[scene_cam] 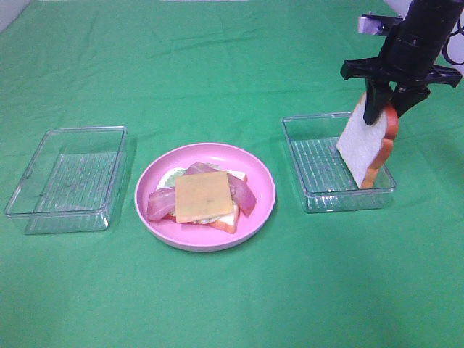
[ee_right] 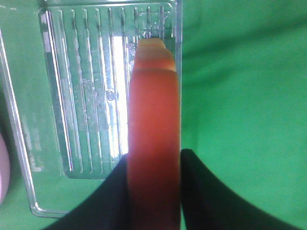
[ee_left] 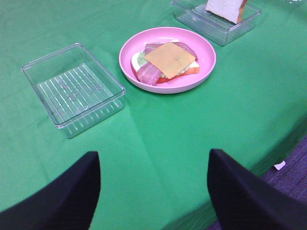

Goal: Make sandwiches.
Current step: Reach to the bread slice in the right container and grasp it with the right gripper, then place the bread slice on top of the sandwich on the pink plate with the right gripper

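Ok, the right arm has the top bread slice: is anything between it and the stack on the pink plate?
Nothing visible blocks it. The bread slice is upright in the right clear tray, whose low near wall is all that lies toward the plate. The cheese on top of the stack is bare.

Right arm: matte black housing, black cross-bar above the right pincer (scene_cam: 383, 109), two tapering black fingers (scene_cam: 373, 107), a silver metal bracket and dark cable near the wrist. Left pincer (ee_left: 153, 191): two broad, rounded, matte black fingers (ee_left: 62, 196), unmarked.
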